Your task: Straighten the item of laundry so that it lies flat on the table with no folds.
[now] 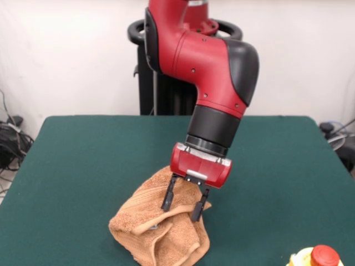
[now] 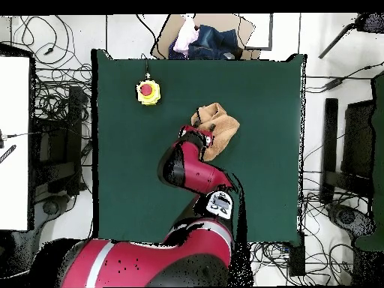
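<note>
The table [image 1: 83, 166] is lying dark green and broad under the arm, stretching well past the tool on every side. The towel [image 1: 150, 233] is sitting crumpled directly below the gripper [image 1: 186, 202], bunched into a mound with a deep fold running down its face and a hemmed edge curling across the middle; in the front view most of its bulk is falling below and to the picture-left of the fingertips. In the overhead view the heap is poking out from under the red wrist toward the table's far edge, and its long axis is hard to call while it is this bunched. The gripper is hanging with its two black fingers [image 1: 168, 198] spread apart, released, tips pointing down at the top of the mound; they appear to be touching or just grazing the terry, with no cloth visibly pinched between them, though contact cannot be settled from these views. Judgement: flattening has hardly begun, and the next move turns on closing onto an upper layer or hem just beneath the tips. A yellow-and-red button box [image 1: 316, 257] is sitting well apart from the tool.
</note>
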Available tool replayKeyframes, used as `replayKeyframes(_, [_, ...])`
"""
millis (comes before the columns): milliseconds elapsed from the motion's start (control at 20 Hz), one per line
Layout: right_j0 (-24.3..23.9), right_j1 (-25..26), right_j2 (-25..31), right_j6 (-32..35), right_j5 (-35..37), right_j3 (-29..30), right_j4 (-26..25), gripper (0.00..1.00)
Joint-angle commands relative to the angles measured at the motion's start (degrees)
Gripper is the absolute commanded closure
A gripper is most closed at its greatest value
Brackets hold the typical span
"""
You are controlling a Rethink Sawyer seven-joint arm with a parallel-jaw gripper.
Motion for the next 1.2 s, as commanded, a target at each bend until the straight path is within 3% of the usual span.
replayKeyframes(50, [-0.1, 1.9, 4.7, 16.0, -2.6, 0.0, 3.7, 0.00])
replayKeyframes(1200, [0.3, 0.5, 3.5, 15.0, -3.2, 0.6, 3.3, 0.00])
